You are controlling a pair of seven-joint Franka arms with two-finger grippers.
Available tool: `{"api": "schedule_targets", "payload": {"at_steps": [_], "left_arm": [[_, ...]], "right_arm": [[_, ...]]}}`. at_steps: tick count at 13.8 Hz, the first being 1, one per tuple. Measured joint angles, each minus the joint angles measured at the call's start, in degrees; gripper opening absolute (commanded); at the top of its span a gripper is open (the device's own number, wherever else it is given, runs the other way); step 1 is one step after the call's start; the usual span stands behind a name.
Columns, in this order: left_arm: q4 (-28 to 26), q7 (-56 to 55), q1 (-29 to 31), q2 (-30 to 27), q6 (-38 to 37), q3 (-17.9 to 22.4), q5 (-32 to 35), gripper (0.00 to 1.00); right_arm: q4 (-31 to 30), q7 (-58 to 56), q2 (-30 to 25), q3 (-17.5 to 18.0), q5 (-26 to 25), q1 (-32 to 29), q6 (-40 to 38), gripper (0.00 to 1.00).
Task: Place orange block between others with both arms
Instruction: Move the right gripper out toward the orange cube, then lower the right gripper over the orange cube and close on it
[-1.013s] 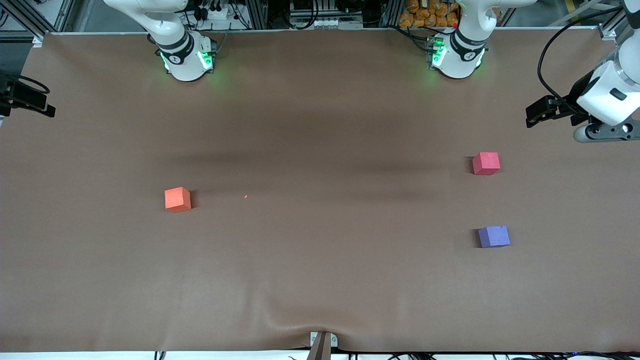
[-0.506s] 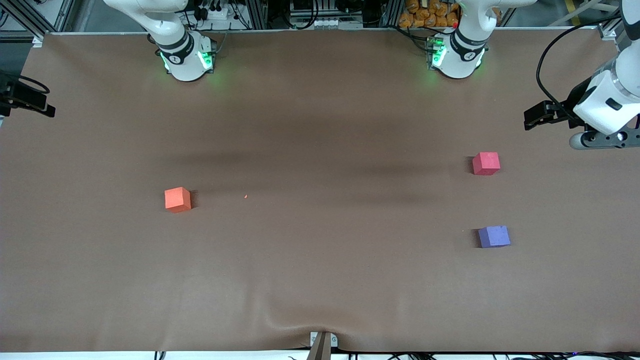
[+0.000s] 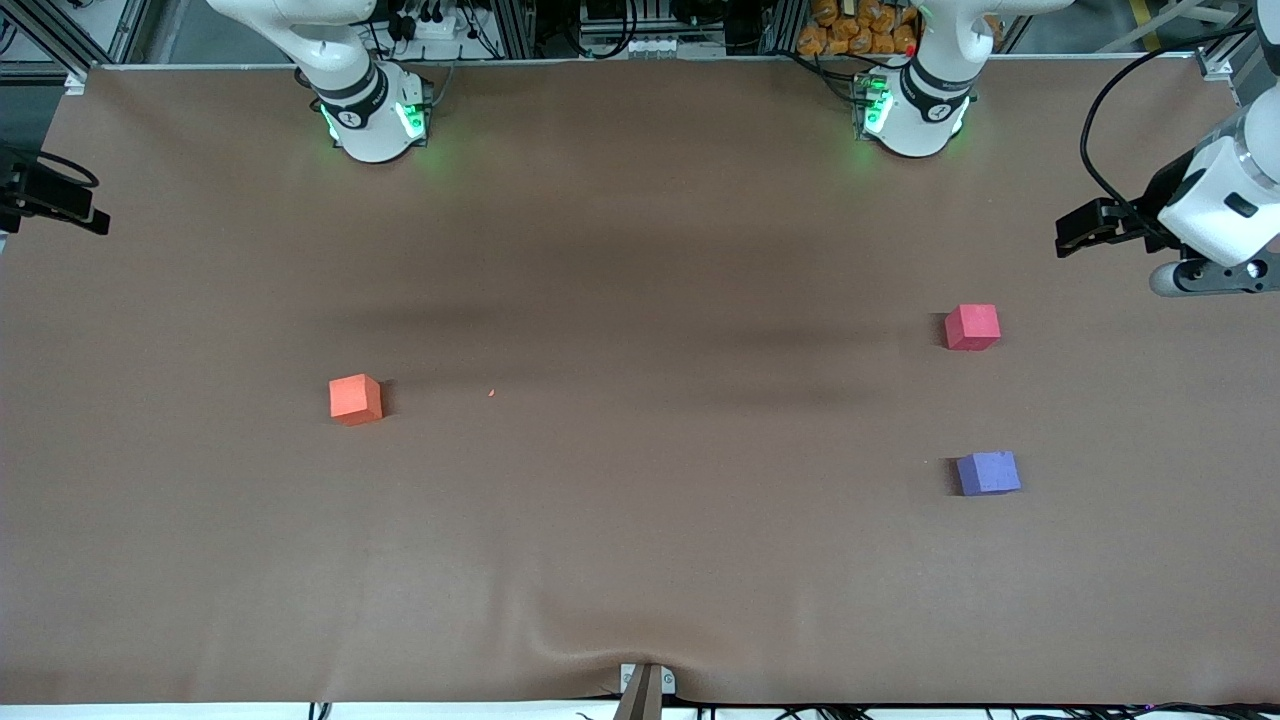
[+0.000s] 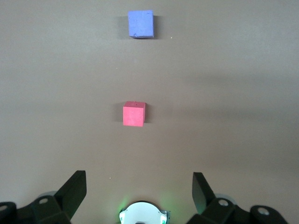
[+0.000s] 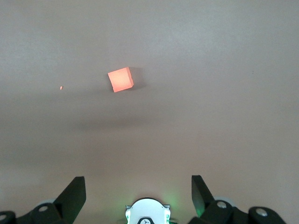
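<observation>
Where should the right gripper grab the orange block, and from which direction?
Probably top-down, fingers across two opposite side faces. The orange block sits flat and alone on the table, every side free. The open right gripper needs a slight wrist turn, since the cube lies a bit skewed to its fingers.

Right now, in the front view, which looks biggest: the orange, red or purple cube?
1. Purple cube, a touch larger, but nearest the camera.
2. Orange cube and red cube look alike.

Even overhead light, sharp focus; soft shadow bands across table (image 3: 640,560); green glow at arm bases.
</observation>
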Motion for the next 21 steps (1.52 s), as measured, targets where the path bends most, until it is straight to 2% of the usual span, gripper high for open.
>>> {"api": "schedule_targets", "payload": {"at_steps": [7, 10, 16, 21], "left_arm": [[0.0, 0.0, 0.9, 0.9, 1.5, 0.0, 0.0, 1.00], [0.1, 0.0, 0.8, 0.9, 1.5, 0.0, 0.0, 1.00], [0.2, 0.0, 0.8, 0.6, 1.5, -0.1, 0.0, 1.00], [0.3, 0.0, 0.8, 0.3, 1.5, -0.1, 0.0, 1.00]], "right_arm": [[-0.1, 0.0, 0.0, 1.1, 0.0, 0.6, -0.5, 1.00], [-0.4, 0.0, 0.9, 1.4, 0.0, 1.9, -3.6, 1.00], [-1.7, 0.0, 7.3, 1.5, 0.7, 5.3, -4.8, 1.00], [-1.9, 0.0, 13.5, 1.5, 0.9, 6.5, -0.5, 1.00]]}}
